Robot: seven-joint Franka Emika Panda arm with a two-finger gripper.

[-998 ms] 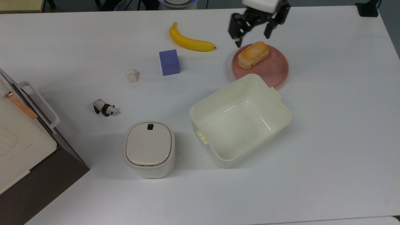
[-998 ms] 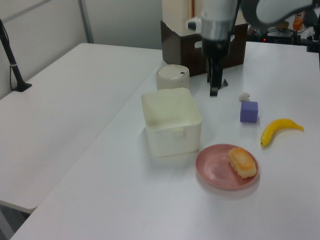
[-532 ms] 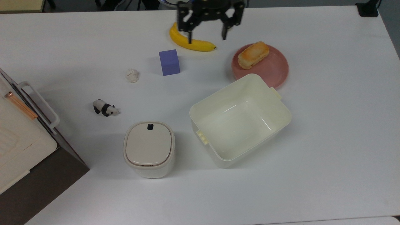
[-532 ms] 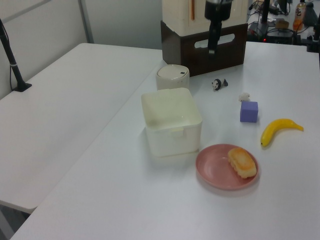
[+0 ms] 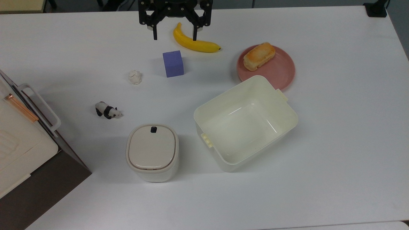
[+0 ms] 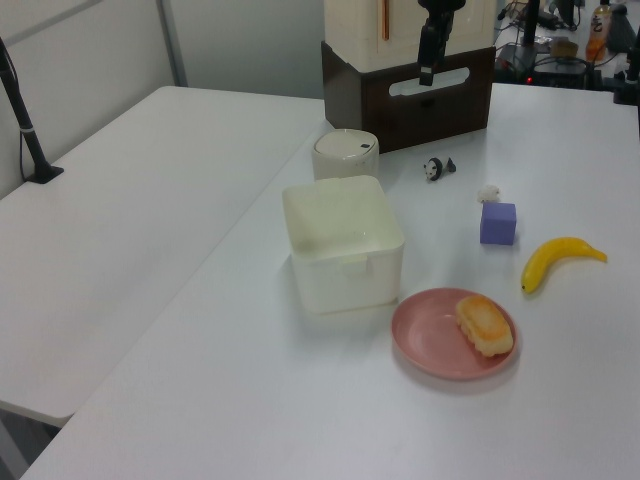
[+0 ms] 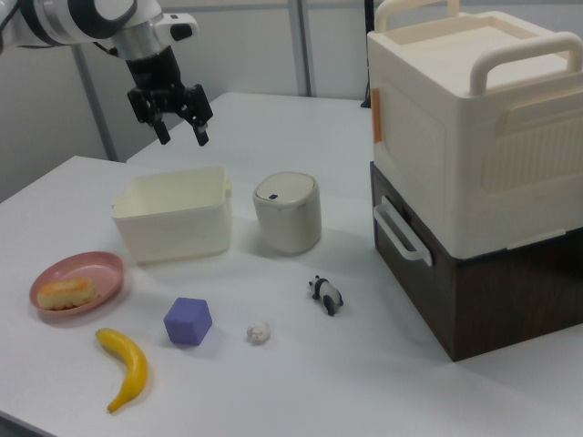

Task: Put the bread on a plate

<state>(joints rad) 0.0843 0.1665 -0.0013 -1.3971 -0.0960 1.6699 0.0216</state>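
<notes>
Item: small oblong tan bread roll w/ glazed orange-brown top (image 5: 259, 56) – lies on round pink plate (image 5: 281, 68), beside cream plastic tub (image 5: 245, 123).
Gripper (image 5: 174, 34): fingers spread wide, empty, raised near yellow banana (image 5: 195, 41).
Advice: placement looks done; retreat clear of worktop (image 5: 335, 127), no further contact.

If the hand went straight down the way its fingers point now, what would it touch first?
Probably the bare table. In the top view the open hand points down with its fingers near the banana, above the purple cube. Its height is unclear, so the banana's end might be met first.
</notes>
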